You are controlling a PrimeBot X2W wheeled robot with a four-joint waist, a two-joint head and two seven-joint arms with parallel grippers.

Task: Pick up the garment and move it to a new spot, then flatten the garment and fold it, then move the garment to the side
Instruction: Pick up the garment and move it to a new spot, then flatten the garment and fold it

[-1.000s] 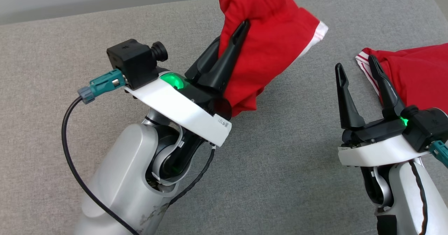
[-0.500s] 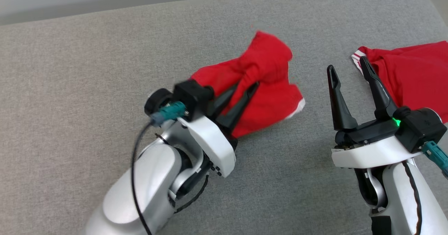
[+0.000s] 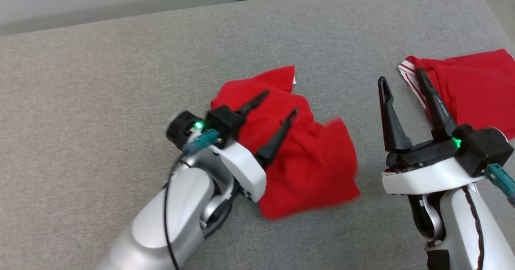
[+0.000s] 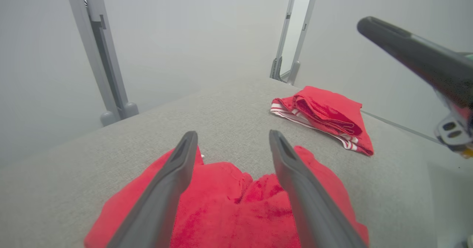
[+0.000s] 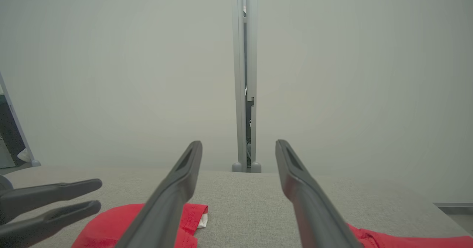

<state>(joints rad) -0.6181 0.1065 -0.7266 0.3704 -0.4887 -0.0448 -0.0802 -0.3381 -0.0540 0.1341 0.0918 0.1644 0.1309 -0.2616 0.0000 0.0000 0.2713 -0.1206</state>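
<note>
The red garment [image 3: 310, 169] lies crumpled on the grey cushioned surface [image 3: 100, 81], in the middle of the head view. My left gripper [image 3: 281, 102] hovers just over its left part, open, with nothing between its fingers. In the left wrist view the garment [image 4: 229, 203] spreads below the open left gripper [image 4: 232, 133]. My right gripper [image 3: 401, 75] stands open to the right of the garment, apart from it and empty. The right wrist view has the right gripper [image 5: 238, 143] open above the surface, with the garment [image 5: 111, 226] and the left gripper [image 5: 97, 193] at the lower left.
A second red garment [image 3: 470, 89] with white striped trim lies folded at the far right, just beyond my right gripper's right finger; it is also in the left wrist view [image 4: 325, 116]. A grey post [image 5: 244, 74] and pale walls stand behind the surface's far edge.
The left gripper came down from holding the garment up in the air, set it on the surface and opened. The garment dropped and spread out. The right gripper stayed open.
</note>
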